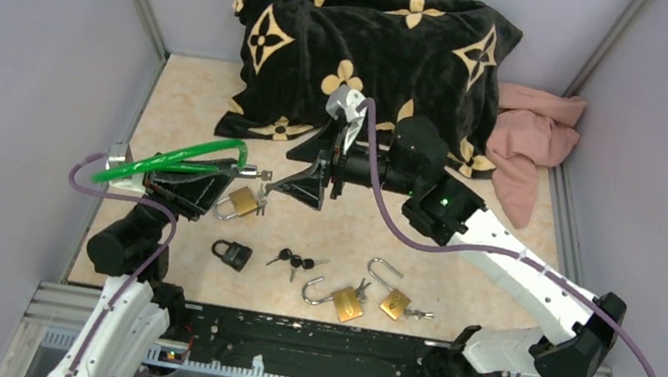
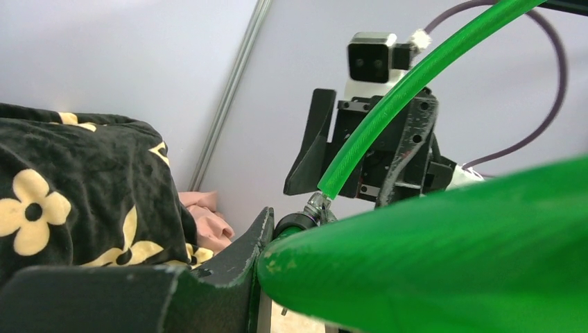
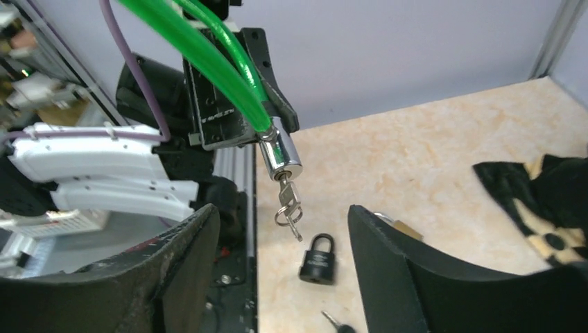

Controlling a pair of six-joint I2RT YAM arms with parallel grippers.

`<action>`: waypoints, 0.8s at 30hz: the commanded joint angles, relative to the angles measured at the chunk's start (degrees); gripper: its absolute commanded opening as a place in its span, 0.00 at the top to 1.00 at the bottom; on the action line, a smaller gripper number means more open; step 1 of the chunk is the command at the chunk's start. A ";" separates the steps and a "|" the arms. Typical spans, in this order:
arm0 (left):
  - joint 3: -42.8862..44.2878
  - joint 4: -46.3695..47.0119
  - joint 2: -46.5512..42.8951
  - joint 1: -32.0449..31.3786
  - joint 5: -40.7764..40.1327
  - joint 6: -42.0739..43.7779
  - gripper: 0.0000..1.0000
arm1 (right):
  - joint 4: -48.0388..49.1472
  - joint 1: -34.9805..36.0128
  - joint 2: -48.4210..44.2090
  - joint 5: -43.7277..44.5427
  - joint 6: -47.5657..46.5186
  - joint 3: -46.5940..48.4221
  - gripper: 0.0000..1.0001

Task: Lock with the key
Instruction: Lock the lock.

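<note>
**Left gripper** [image 1: 214, 185]: closed on the cable lock [image 3: 208, 69]. It clamps the green cable just behind the lock cylinder [image 3: 279, 151], which projects free beyond the fingers, above the table.

**Right gripper** [image 1: 298, 171]: jaws spread and empty, facing the cylinder end.

**Key** [image 3: 284, 191]: seated in the end of the cylinder. A split ring [image 3: 288, 216] carrying a second key hangs loose beneath it.

**Handling (judged)**
- The key is small, thin, rigid metal and light. Grip the flat head across its two faces.
- The hanging ring swings freely and may get in the way of a finger.
- The cylinder is polished chrome, round, hard and probably slippery.
- The cable is smooth plastic-sheathed, glossy and springy. Expect it to twist under turning load, so it needs support close to the cylinder.

**Surroundings**
- A black padlock [image 3: 317, 258] lies on the speckled beige table top [image 3: 416, 159] below the key.
- A brass padlock [image 1: 242, 202] lies near the left fingers.
- A plush black blanket [image 1: 372, 53] with gold flower motifs lies at the far wall.
</note>
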 commanded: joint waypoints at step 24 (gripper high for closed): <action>0.45 1.43 -0.80 0.32 -1.26 -0.51 1.00 | 17.73 -1.62 8.39 -12.74 16.27 -2.00 0.71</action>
